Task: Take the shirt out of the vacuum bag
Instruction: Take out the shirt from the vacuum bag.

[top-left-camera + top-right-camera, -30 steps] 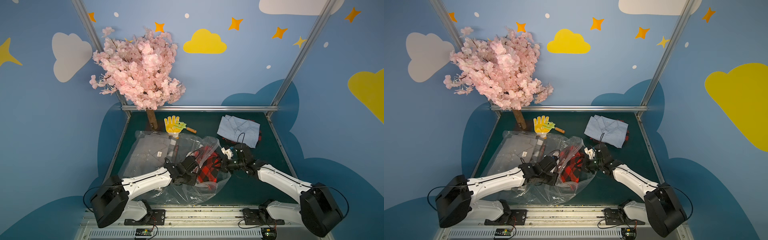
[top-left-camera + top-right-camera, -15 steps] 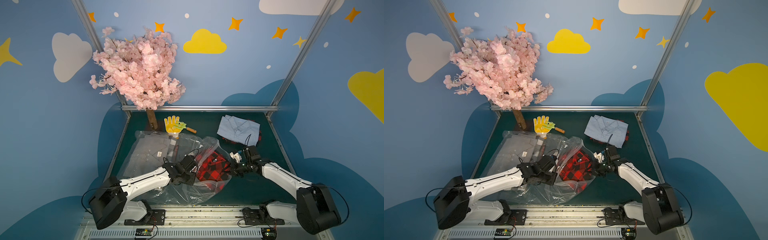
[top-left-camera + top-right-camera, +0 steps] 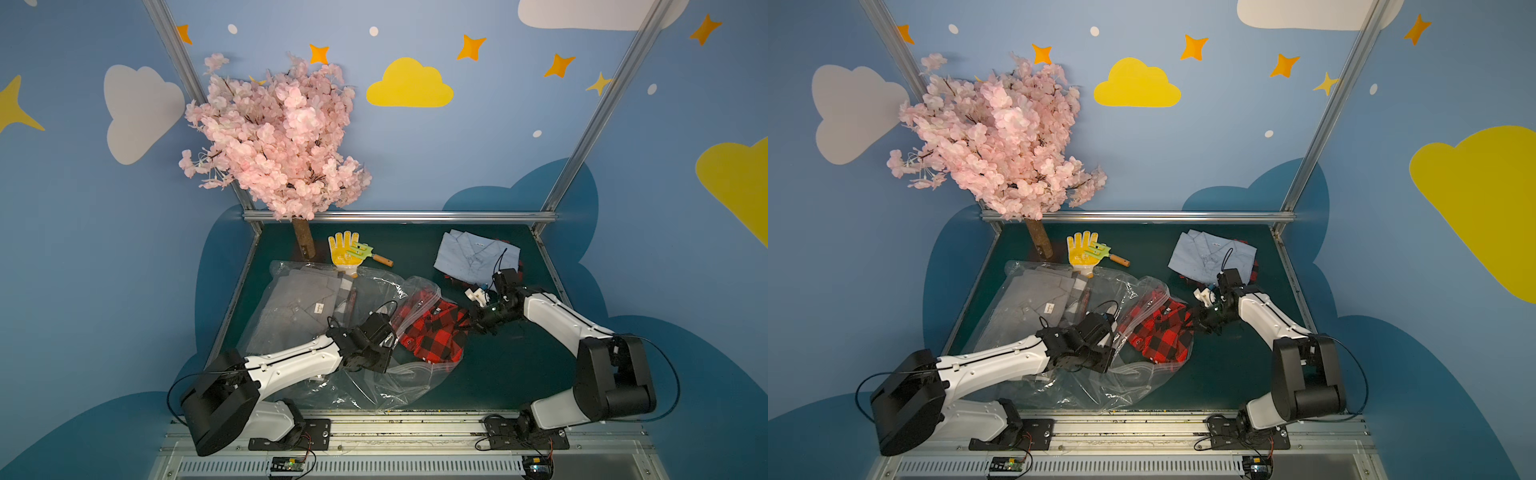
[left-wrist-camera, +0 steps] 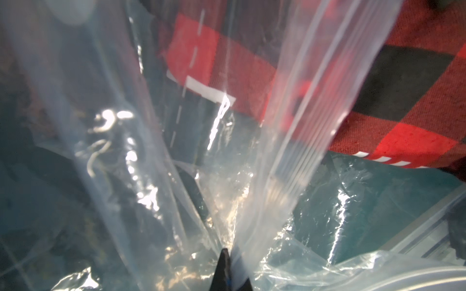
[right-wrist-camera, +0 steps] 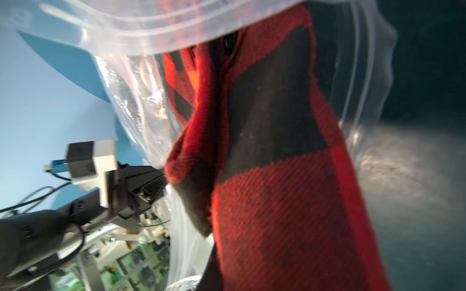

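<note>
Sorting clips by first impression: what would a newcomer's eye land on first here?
First, the red-and-black plaid shirt at mid-table, partly out of the mouth of the clear vacuum bag. The right tool is shut on the shirt's edge, and the left tool pinches the bag's plastic. Next comes the big pink blossom tree at the far left corner, against the blue wall with its yellow clouds and stars.
</note>
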Controlling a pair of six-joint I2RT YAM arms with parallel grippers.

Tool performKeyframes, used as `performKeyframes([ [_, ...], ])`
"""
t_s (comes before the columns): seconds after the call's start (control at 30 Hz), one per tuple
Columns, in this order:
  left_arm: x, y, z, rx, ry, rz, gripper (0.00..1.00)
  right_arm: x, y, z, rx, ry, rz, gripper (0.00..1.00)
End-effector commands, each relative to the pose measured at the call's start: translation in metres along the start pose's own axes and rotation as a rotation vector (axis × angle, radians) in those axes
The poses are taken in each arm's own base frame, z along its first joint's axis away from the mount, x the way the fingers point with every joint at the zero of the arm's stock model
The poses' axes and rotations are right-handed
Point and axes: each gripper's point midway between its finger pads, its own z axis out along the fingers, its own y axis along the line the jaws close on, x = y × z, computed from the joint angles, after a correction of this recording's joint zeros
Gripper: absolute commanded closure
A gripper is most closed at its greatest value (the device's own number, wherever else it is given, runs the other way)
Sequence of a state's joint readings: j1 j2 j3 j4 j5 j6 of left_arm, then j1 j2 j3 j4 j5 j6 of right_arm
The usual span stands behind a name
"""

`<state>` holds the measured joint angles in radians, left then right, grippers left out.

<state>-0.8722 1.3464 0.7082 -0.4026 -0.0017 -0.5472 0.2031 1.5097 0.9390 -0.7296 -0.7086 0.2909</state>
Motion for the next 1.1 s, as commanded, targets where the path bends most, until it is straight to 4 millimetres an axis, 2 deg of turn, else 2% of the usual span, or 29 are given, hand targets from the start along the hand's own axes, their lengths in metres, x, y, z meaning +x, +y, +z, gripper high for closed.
performKeyframes([
  [0.0, 0.010, 0.003, 0.006, 0.000, 0.033, 0.010, 0.96, -0.004, -0.014, -0.010, 0.128, 0.025, -0.048, 1.00],
  [0.13, 0.011, 0.000, 0.011, 0.003, 0.045, 0.015, 0.96, -0.023, -0.028, -0.023, 0.259, -0.044, -0.072, 1.00],
  [0.23, 0.013, -0.003, 0.015, 0.009, 0.053, 0.020, 0.96, -0.032, -0.024, -0.026, 0.247, -0.093, -0.096, 1.00],
  [0.43, 0.012, -0.008, 0.021, 0.030, 0.059, 0.006, 0.96, -0.032, -0.027, -0.026, 0.101, -0.177, -0.045, 0.47],
  [0.53, 0.012, -0.009, 0.023, 0.030, 0.063, 0.006, 0.96, -0.028, -0.034, -0.033, -0.003, -0.217, 0.001, 0.33],
  [0.73, 0.011, -0.010, 0.025, 0.032, 0.066, 0.007, 0.96, -0.014, -0.039, -0.039, -0.144, -0.291, 0.061, 0.26],
  [0.9, 0.011, -0.012, 0.028, 0.040, 0.072, 0.008, 0.96, 0.012, -0.051, -0.019, -0.195, -0.285, 0.180, 0.23],
  [1.07, 0.012, -0.014, 0.029, 0.042, 0.077, 0.011, 0.96, 0.037, -0.056, -0.006, -0.198, -0.312, 0.205, 0.21],
])
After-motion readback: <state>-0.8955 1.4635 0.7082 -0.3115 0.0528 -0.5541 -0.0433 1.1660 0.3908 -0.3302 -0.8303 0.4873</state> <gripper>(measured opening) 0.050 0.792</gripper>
